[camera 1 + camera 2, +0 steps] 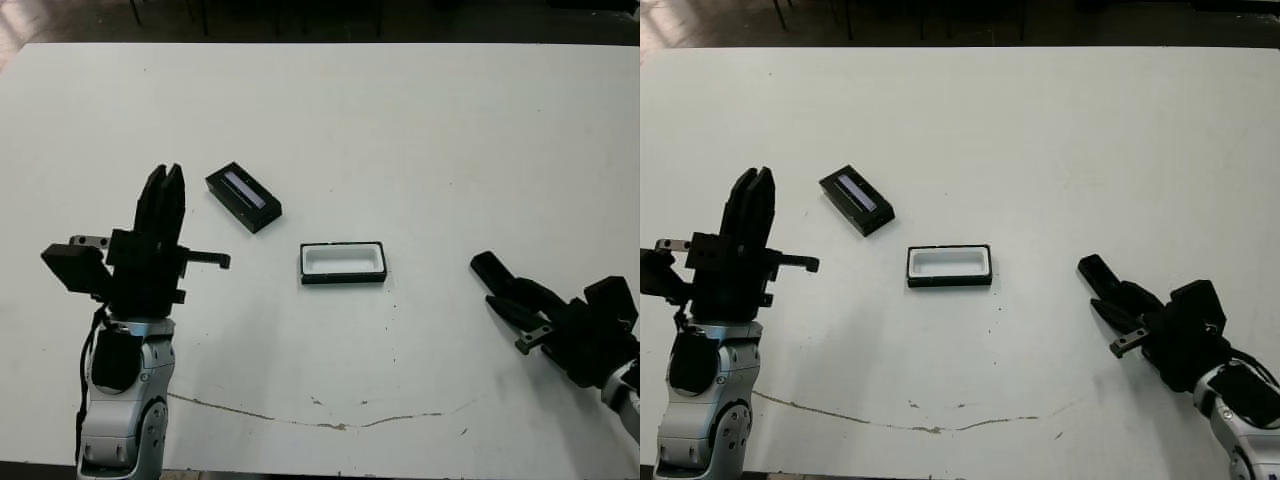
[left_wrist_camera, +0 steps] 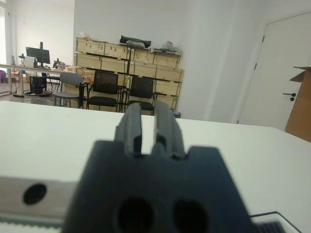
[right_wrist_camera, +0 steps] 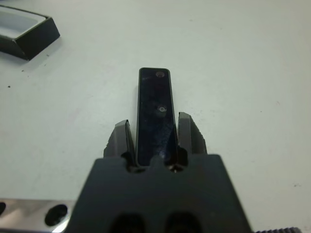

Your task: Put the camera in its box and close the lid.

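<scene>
Now the camera [image 3: 154, 114] sits clamped in the right gripper [image 1: 510, 296], low over the table's right side, box [image 1: 343, 262] well apart.
Head view: lid [image 1: 243, 196] beyond the box; left gripper [image 2: 148, 127] raised, fingers nearly together, empty. Right wrist: stiff, glossy, likely slippery bar, pinched on its long edges, a sound grip.

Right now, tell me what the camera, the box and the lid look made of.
Camera: glossy hard black face, likely plastic or glass; it mirrors light, held in the right tool.
Box: matte black walls with white lining, perhaps card or foam.
Lid: matte black, pale strip; material unclear.
</scene>
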